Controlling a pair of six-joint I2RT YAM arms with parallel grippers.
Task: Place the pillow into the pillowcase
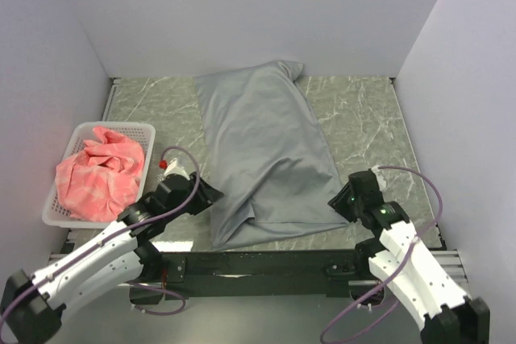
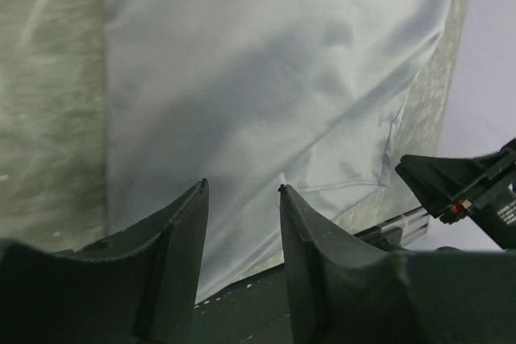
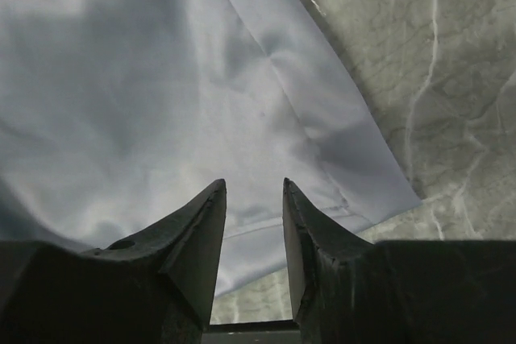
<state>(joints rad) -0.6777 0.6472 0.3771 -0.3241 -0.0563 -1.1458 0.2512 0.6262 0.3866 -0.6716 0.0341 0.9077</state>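
My left claw (image 2: 242, 191) and right claw (image 3: 254, 184) both stand apart, gripping nothing, each tipped down over a near corner of the pillowcase (image 1: 262, 151). Both arms crouch low, elbows back, angled inward. The pillowcase lies plump along the counter (image 1: 363, 118); the pillow is out of sight.

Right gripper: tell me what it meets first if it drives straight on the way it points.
The right gripper, jaws apart, points at the smooth grey fabric pillowcase; it would likely meet that sack's near hemmed edge first. How far off is unclear.
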